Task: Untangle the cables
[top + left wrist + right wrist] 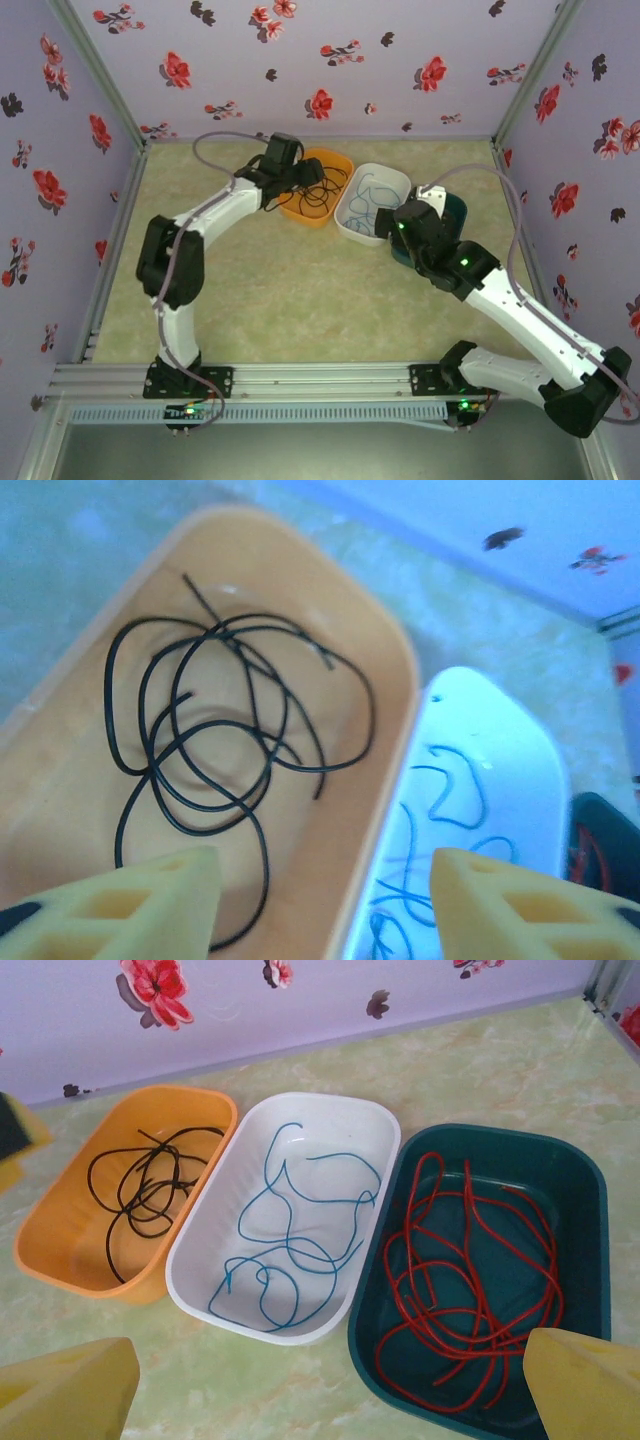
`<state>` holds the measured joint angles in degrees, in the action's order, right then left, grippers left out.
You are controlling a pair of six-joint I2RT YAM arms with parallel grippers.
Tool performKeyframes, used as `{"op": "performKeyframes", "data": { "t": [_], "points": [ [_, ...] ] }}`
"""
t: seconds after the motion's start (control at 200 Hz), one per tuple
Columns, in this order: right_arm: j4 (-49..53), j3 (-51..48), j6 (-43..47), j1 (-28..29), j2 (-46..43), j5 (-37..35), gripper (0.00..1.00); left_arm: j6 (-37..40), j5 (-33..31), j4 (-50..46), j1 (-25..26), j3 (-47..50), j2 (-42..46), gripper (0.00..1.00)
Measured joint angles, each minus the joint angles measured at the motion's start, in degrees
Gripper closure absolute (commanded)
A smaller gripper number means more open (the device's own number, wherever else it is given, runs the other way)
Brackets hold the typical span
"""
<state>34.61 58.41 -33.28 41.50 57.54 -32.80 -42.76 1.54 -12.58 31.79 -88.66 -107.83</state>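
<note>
Claw (322, 868) over seemingly loose black cable (155, 768)

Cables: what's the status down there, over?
Left fingers open over orange tray. Right fingers open. Black cable, blue cable, red cable each alone in own tray. Nothing blocking.

— Where's the left arm (190, 250)?
— It stands up from the near edge of the table (300, 300). The elbow is out toward the left edge and the forearm reaches for the far edge, just left of its middle.
— Its gripper?
— The left gripper (325, 908) tilts downward, yellow fingers (130, 905) parted, nothing between them.
— And the right arm (520, 320)?
— Raised, elbow out toward the right edge, forearm slanting in toward the table's middle. The right gripper (325, 1390) is spread wide, holding nothing.
</note>
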Motion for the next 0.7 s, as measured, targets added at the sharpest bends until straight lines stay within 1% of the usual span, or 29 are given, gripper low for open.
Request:
{"op": "performKeyframes", "data": {
  "t": [0.065, 0.08, 0.26, 0.39, 0.605, 0.7],
  "points": [
    [0.0, -0.3, 0.0, 0.0, -0.5, -0.6, 0.01, 0.3, -0.7, 1.6, 0.0, 3.5, 4.8, 0.02],
    [0.0, -0.4, 0.0, 0.0, -0.5, -0.7, 0.01, 0.6, -1.0, 1.9, 0.0, 4.5, 6.1, 0.01],
    [0.3, -1.9, 0.0, -0.2, -2.2, -3.6, 0.01, 3.7, -6.2, 2.4, -0.1, 15.4, 19.2, 0.00],
    [0.9, -4.2, -0.2, -0.3, -4.2, -7.6, 0.01, 7.0, -10.8, 1.4, -1.3, 25.0, 30.0, 0.00],
    [0.8, -10.9, -0.9, -0.9, -9.1, -15.5, 0.01, 14.0, -17.5, 0.5, -7.2, 46.0, 52.4, 0.00],
    [0.0, -13.7, -0.9, -1.5, -11.1, -18.6, 0.01, 16.7, -20.3, -1.8, -10.1, 51.7, 60.8, 0.00]
  ]
}}
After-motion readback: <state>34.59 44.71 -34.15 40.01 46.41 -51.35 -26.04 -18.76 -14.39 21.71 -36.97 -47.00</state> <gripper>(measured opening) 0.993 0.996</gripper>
